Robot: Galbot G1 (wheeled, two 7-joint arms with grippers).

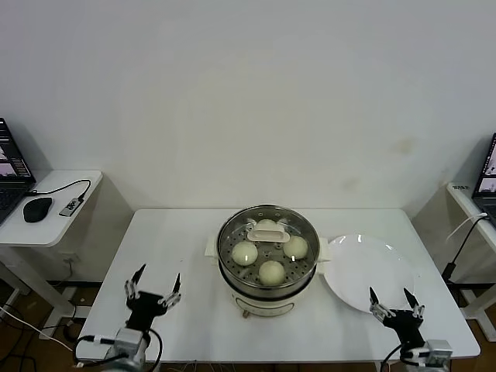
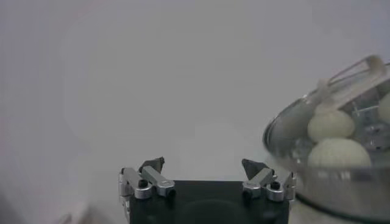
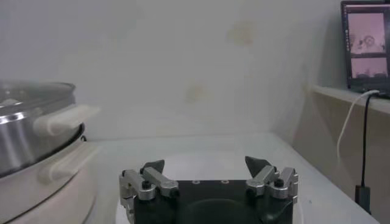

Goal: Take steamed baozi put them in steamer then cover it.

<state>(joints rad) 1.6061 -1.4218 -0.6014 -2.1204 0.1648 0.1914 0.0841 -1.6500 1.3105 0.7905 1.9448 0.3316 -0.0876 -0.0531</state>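
The steel steamer (image 1: 267,293) stands on its white cooker base at the table's middle. The glass cover (image 1: 267,244) with its cream handle (image 1: 269,230) sits on it. Under the glass lie the baozi: one at the left (image 1: 245,252), one at the right (image 1: 295,246), one at the front (image 1: 271,272), and one at the back partly behind the handle. My left gripper (image 1: 154,284) is open and empty near the front left edge, apart from the steamer (image 2: 332,164). My right gripper (image 1: 395,298) is open and empty at the front right, over the plate's front edge (image 3: 205,163).
A flat white plate (image 1: 364,271) lies empty right of the steamer. A side table (image 1: 46,209) with a mouse and laptop stands at the left. Another laptop (image 3: 365,42) and a cable are on a side table at the right.
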